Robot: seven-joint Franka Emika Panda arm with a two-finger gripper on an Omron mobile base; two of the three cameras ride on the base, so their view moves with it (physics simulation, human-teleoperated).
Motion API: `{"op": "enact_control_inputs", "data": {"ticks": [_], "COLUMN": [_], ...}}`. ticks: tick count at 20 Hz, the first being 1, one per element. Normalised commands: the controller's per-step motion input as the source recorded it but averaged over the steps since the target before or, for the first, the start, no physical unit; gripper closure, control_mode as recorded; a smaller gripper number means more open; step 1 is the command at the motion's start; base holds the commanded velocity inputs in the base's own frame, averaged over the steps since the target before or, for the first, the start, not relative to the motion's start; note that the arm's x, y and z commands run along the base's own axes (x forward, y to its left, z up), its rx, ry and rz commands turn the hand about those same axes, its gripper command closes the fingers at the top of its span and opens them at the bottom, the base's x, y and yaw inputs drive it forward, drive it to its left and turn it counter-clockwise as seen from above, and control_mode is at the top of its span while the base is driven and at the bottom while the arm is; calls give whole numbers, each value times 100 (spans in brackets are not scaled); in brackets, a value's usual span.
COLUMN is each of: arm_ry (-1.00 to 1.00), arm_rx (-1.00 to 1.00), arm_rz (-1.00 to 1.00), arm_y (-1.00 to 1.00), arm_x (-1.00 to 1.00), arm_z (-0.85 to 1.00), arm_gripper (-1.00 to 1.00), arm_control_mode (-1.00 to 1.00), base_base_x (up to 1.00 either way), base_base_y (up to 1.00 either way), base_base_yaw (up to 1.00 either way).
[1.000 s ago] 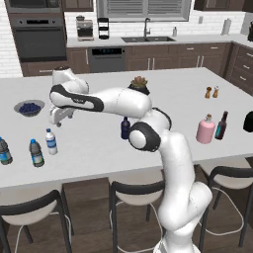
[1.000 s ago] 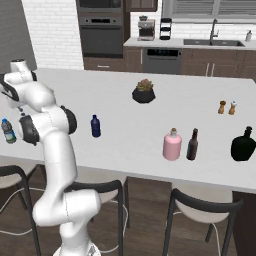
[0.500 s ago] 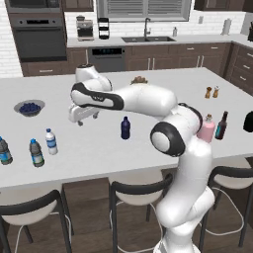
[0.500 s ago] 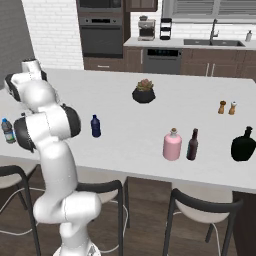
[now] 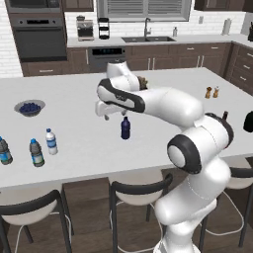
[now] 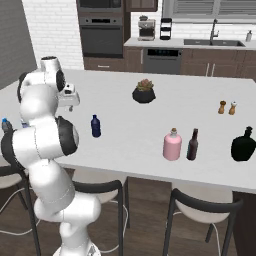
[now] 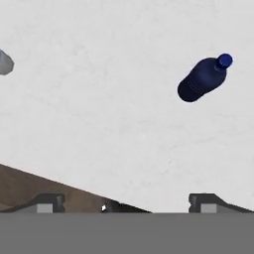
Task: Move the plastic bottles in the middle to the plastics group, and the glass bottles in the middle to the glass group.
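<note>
Navy bottle point(image 5: 125, 128) stands upright mid-counter point(image 5: 74, 148), just beside the gripper point(image 5: 103, 109), whose jaws are wide apart, empty. Likely light, stiff, slick plastic; grab the body below the cap.

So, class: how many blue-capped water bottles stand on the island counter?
3: one blue-capped bottle at the counter's far left edge, the other two blue-capped bottles just right of it. None appear hidden, though the arm blocks some counter.
</note>
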Motion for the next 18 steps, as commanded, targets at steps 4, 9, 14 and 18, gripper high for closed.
{"op": "enact_control_inputs", "data": {"ticks": [4, 9, 14, 18], "arm_ry": [0, 0, -1, -6], "arm_rx": [4, 17, -3, -24], "arm_rz": [-25, -16, -2, 0], "arm_y": [-100, -100, -25, 15], "arm_x": [0, 9, 3, 6], "arm_z": [7, -23, 2, 17], "arm_gripper": [-100, -100, -100, -100], "arm_control_mode": [-100, -100, -100, -100], "base_base_x": [0, 0, 0, 0], "base_base_y": [0, 0, 0, 0], "base_base_yaw": [0, 0, 0, 0]}}
